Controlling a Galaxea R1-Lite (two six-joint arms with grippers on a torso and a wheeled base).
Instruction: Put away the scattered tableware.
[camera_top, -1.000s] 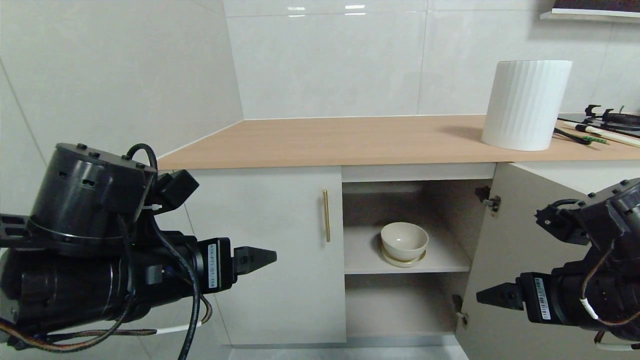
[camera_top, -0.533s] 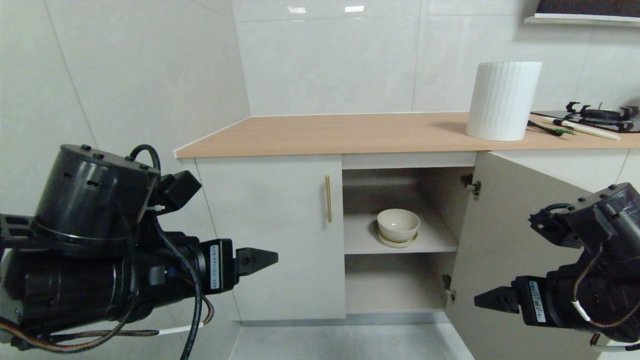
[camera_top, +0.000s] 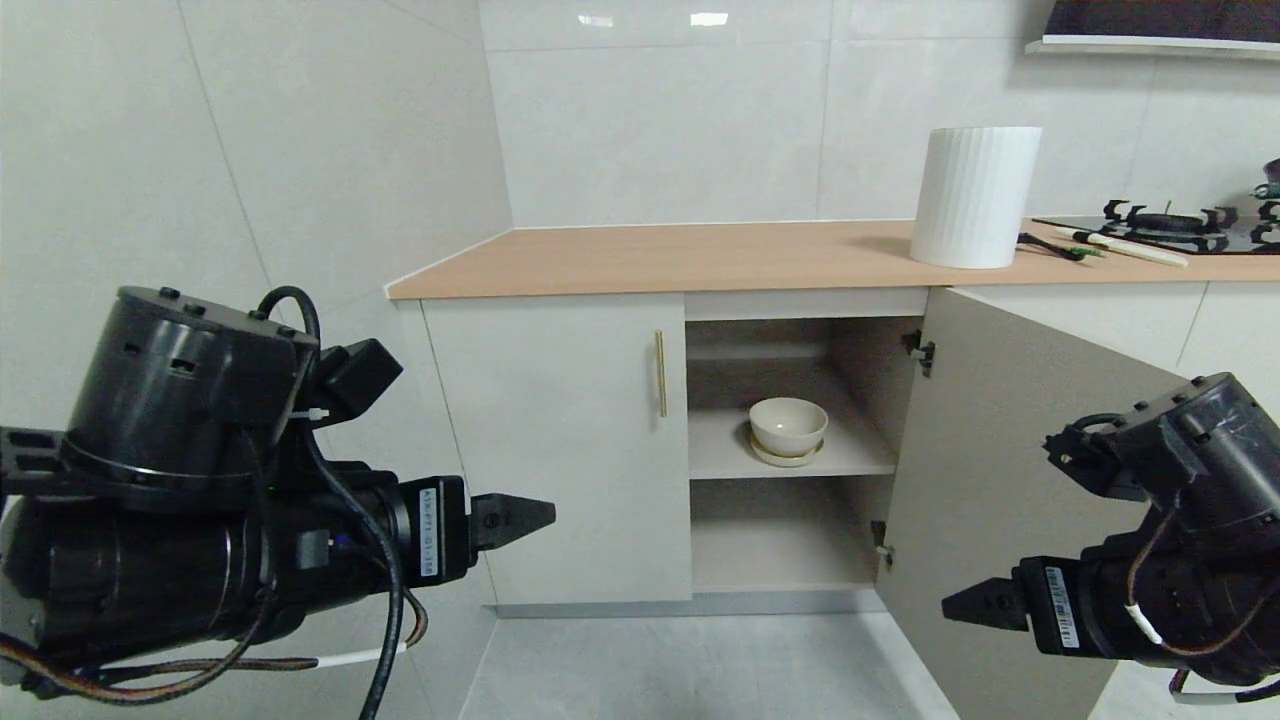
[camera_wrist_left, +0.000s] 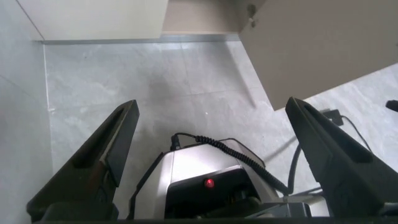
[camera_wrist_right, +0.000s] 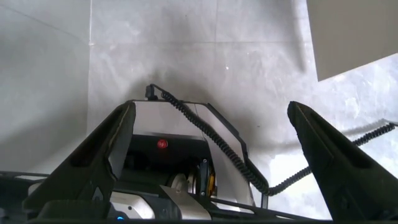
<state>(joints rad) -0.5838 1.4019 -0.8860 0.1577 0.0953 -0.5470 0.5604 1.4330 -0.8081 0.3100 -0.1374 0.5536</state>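
Your cream round ceramic bowl (camera_top: 788, 424) sits on a matching saucer (camera_top: 770, 458) on the open cabinet's upper shelf (camera_top: 856, 460), ahead of and between your left gripper (camera_top: 535, 516) and right gripper (camera_top: 960, 605). A white ribbed cylinder (camera_top: 974, 196) stands on the wooden countertop (camera_top: 680, 258) above. The wrist views look down at grey floor tiles (camera_wrist_left: 186, 74), with both grippers spread wide.

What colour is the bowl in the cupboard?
The bowl is cream, sitting on a matching saucer; the head view shows it best.
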